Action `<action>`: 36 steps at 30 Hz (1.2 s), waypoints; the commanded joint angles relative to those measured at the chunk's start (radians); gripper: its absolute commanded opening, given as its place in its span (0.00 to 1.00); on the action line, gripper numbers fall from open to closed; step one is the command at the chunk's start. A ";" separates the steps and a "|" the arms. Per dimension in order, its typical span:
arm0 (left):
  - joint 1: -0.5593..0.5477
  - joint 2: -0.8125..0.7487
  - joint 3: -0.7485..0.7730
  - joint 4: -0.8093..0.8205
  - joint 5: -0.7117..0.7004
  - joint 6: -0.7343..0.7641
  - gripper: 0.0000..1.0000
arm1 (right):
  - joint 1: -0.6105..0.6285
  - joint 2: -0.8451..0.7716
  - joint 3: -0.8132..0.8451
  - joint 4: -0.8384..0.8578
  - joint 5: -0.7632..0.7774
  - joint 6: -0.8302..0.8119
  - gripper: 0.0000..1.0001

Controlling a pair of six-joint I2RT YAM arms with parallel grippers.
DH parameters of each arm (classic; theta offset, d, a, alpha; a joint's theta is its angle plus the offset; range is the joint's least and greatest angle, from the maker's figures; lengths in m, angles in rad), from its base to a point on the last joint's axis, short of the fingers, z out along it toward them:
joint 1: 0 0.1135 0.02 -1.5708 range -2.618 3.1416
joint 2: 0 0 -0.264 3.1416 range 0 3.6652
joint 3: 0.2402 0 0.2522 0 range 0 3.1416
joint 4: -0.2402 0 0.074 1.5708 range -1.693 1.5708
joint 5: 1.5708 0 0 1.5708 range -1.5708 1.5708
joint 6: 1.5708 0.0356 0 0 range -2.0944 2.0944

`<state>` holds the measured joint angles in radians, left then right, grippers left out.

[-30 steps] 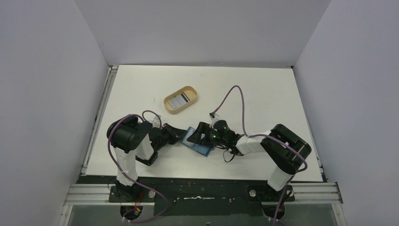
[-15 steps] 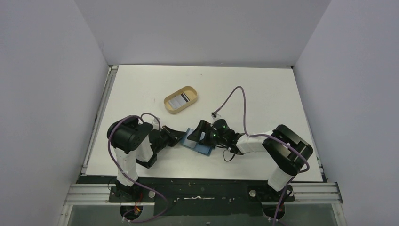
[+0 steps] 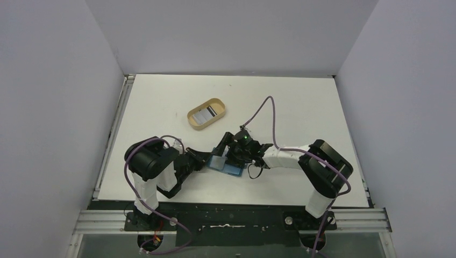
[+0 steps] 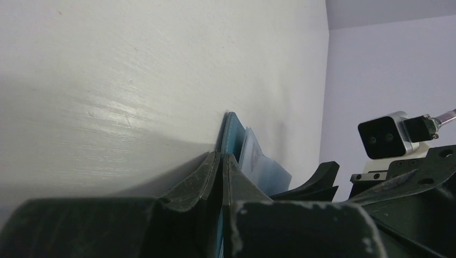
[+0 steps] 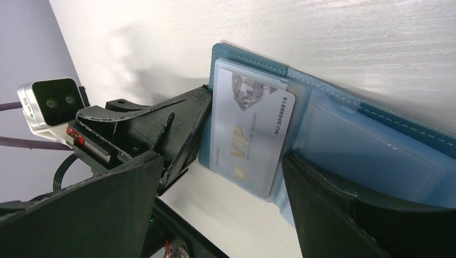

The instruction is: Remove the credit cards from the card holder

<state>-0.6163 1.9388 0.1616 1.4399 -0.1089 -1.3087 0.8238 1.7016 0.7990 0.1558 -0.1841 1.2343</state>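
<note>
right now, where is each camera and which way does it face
Top external: above, behind the bases, looking down on the table; both arms meet at the card holder.
Left wrist: low along the table; left jaws shut on the holder's edge.
Right wrist: close over the open holder and VIP card; right jaws open.
Wrist views share the holder and each other's camera.

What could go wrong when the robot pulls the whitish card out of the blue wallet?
The left gripper pinches only the edge of the teal-blue folding wallet, so the wallet might slip free when the card is tugged.
The open right gripper straddles the whitish plastic VIP card, which lies flat in a light-blue pocket; the fingers could slide off it or grab the pocket too.
</note>
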 commanded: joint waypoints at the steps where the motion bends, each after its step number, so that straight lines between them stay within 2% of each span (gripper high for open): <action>1: -0.043 -0.003 -0.017 -0.045 0.004 0.018 0.00 | 0.018 0.054 0.003 -0.007 0.004 0.046 0.86; 6: -0.051 0.000 -0.022 -0.045 -0.004 0.023 0.00 | 0.027 0.066 -0.026 0.184 -0.035 0.103 0.86; 18: -0.054 0.007 -0.050 -0.045 -0.026 0.043 0.00 | 0.029 0.060 -0.184 0.803 -0.081 0.129 0.86; 22: -0.054 0.006 -0.050 -0.049 -0.023 0.046 0.00 | 0.036 0.115 -0.228 0.978 -0.084 0.148 0.79; 27: -0.053 0.004 -0.053 -0.050 -0.026 0.046 0.00 | 0.046 0.167 -0.235 0.999 -0.087 0.150 0.63; 30: -0.053 -0.002 -0.061 -0.050 -0.030 0.047 0.00 | 0.050 0.151 -0.247 0.956 -0.080 0.133 0.48; 36: -0.039 -0.020 -0.068 -0.067 -0.026 0.061 0.00 | 0.042 0.040 -0.305 0.857 -0.055 0.075 0.45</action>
<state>-0.6468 1.9259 0.1093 1.4750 -0.1749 -1.2957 0.8524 1.8523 0.5125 0.9646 -0.2417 1.3590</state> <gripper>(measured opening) 0.010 0.459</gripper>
